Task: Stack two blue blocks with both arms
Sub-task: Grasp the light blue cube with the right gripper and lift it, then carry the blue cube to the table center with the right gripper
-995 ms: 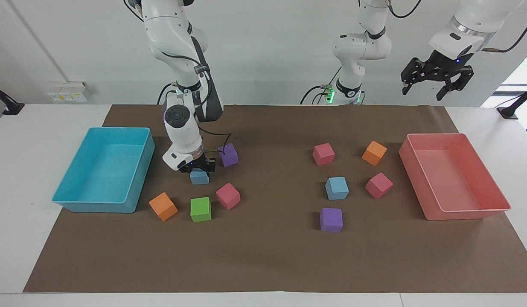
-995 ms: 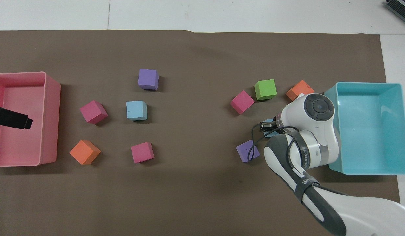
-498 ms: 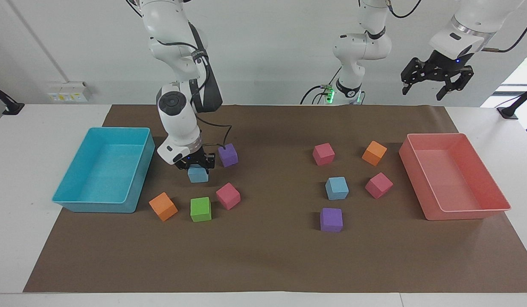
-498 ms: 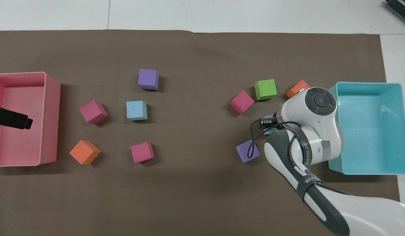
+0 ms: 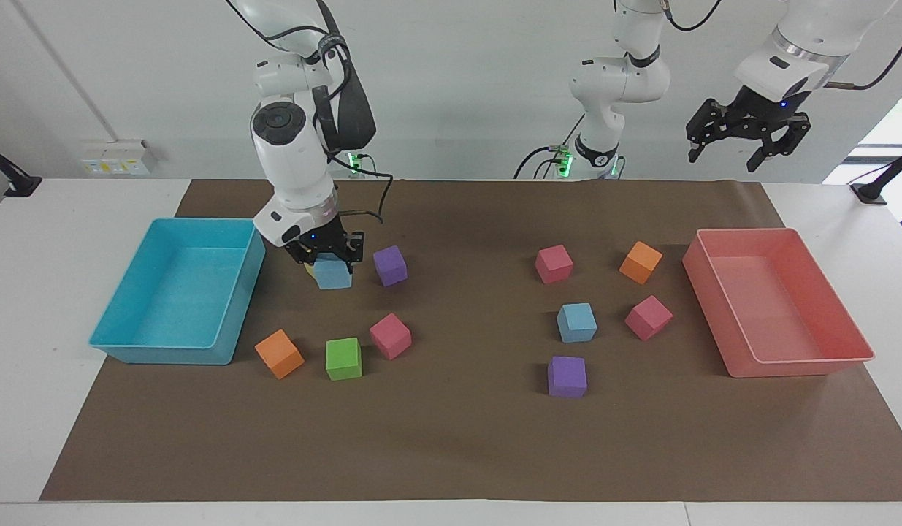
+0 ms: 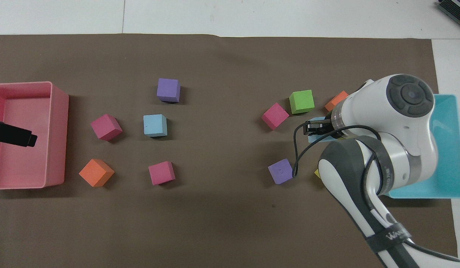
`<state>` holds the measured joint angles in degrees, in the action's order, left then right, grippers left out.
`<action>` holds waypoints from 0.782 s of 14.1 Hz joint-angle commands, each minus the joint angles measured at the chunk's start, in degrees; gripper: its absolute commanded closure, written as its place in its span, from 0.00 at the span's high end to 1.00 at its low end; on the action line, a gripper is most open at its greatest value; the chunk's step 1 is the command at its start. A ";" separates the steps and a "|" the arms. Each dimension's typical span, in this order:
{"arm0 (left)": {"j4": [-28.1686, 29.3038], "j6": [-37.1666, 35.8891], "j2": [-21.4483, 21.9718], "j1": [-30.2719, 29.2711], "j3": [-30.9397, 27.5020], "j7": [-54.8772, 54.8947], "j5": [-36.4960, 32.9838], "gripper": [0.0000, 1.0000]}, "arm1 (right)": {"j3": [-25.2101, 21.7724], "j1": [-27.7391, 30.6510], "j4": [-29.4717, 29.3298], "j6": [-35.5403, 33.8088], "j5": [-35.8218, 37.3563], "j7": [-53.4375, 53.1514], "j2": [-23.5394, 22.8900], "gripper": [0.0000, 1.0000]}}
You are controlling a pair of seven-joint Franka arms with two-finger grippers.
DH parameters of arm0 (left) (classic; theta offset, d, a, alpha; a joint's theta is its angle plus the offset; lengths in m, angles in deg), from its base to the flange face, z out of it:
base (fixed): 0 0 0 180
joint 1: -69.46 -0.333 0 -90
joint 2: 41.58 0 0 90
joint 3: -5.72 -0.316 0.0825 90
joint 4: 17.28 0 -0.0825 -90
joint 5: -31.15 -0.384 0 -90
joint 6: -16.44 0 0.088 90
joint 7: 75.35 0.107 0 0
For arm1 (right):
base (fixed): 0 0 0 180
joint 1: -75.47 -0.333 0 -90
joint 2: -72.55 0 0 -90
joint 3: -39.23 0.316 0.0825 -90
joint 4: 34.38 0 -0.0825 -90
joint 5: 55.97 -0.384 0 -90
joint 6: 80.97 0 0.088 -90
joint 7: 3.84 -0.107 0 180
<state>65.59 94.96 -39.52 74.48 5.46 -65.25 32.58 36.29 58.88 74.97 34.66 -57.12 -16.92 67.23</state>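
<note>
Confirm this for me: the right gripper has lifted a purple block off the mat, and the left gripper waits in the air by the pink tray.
One thing is wrong: the block is blue, not purple. The facing view shows the right gripper shut on a blue block, raised above the mat; the purple block sits on the mat beside it. The left gripper does wait in the air by the pink tray.

The right end effector (image 5: pixel 331 257) grips a blue block (image 5: pixel 333 275) above the brown mat (image 5: pixel 458 438), beside the teal tray (image 5: pixel 180 292). The left end effector (image 5: pixel 746 142) waits, fingers spread, above the pink tray (image 5: pixel 779 307).
</note>
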 commanded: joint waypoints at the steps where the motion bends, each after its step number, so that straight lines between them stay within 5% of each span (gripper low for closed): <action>1: 0.36 0.24 0.57 0.52 -0.36 -0.25 0.07 1.00 | 0.03 -2.64 -3.87 -0.58 -0.78 -4.39 -2.58 0.00; 11: 0.36 0.24 0.57 0.52 -0.36 -0.25 0.07 1.00 | 0.12 -15.74 -19.86 -0.58 -0.60 -26.18 -18.65 0.00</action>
<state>65.59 94.96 -39.52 74.48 5.46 -65.25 32.58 36.52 44.81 61.54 34.80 -57.14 -39.59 54.03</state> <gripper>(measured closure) 0.000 0.414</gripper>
